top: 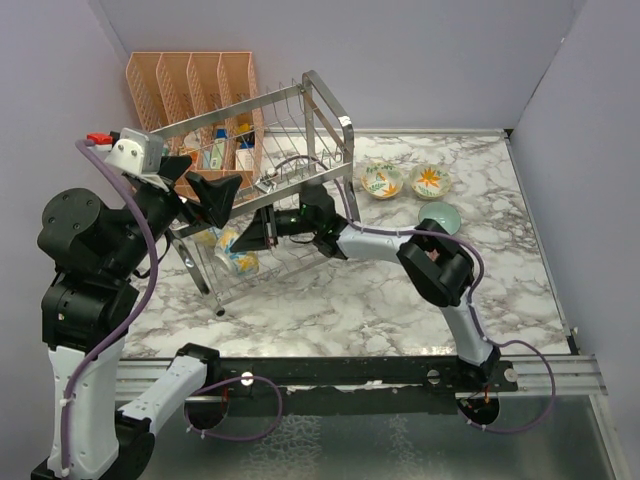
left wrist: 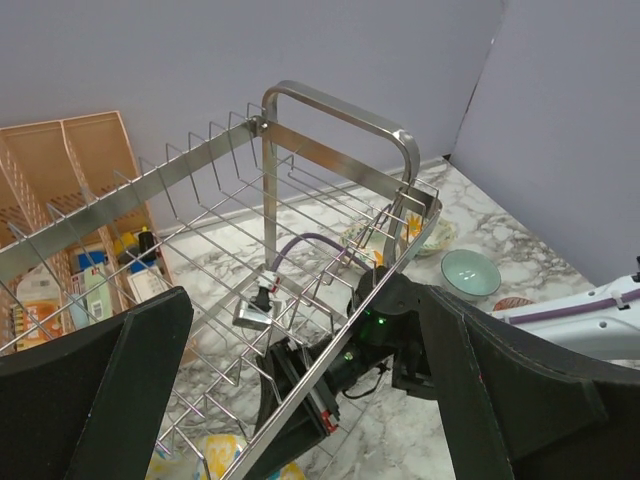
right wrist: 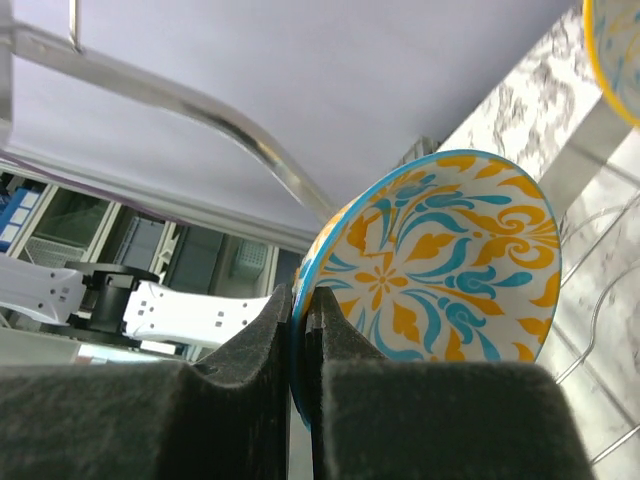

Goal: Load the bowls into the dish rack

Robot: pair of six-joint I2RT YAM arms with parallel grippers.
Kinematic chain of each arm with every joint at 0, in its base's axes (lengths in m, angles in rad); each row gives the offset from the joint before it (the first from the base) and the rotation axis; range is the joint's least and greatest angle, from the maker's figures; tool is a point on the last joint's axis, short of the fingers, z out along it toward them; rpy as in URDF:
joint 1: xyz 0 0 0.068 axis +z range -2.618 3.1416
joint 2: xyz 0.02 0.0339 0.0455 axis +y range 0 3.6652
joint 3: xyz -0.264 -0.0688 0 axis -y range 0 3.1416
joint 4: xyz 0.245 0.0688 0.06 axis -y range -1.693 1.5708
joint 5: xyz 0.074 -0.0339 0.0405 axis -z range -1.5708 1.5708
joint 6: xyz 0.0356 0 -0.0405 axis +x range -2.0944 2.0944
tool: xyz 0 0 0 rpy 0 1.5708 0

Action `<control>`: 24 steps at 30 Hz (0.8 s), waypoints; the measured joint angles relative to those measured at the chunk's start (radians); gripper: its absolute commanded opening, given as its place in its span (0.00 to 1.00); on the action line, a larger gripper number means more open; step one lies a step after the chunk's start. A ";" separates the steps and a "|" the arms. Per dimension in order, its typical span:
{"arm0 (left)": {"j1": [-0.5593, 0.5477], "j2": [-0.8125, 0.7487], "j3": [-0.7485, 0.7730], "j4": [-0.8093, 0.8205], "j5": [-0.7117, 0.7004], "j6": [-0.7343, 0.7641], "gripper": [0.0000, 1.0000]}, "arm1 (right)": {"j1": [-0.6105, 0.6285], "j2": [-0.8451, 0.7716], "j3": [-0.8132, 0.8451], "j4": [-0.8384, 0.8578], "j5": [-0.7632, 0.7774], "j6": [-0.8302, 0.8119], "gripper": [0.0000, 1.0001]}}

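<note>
The chrome wire dish rack [top: 345, 130] stands at the centre left. My right gripper [top: 245, 240] reaches into its lower tier, shut on the rim of a yellow-and-teal bowl [top: 238, 262]. In the right wrist view the fingers [right wrist: 270, 330] pinch that bowl [right wrist: 450, 260] on edge, with a second bowl [right wrist: 615, 50] just past it. My left gripper [top: 200, 185] hovers open at the rack's left end, its fingers [left wrist: 120, 380] wide over the upper tier [left wrist: 330, 105] and holding nothing. A green-leaf bowl [top: 381, 180], an orange-flower bowl [top: 430, 180] and a teal bowl [top: 440, 215] sit on the table to the right.
A peach-orange plastic organizer [top: 190, 80] with small items stands behind the rack against the back wall. Purple walls close in the marble table [top: 400, 290] at the back and on both sides. The right arm stretches across the table's middle.
</note>
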 measured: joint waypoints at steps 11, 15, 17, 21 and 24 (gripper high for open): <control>-0.037 -0.005 0.000 -0.005 -0.013 0.019 0.99 | -0.040 0.163 0.188 0.111 0.058 0.054 0.01; -0.050 -0.012 0.000 -0.008 -0.029 0.027 0.99 | -0.048 0.222 0.219 0.168 0.099 0.089 0.01; -0.052 -0.015 0.000 -0.008 -0.038 0.030 0.99 | -0.053 0.235 0.220 0.179 0.127 0.092 0.01; -0.056 -0.019 -0.001 -0.008 -0.047 0.035 0.99 | -0.055 0.238 0.236 0.182 0.180 0.088 0.01; -0.061 -0.019 -0.002 -0.008 -0.056 0.041 0.99 | -0.059 0.244 0.276 0.184 0.210 0.088 0.01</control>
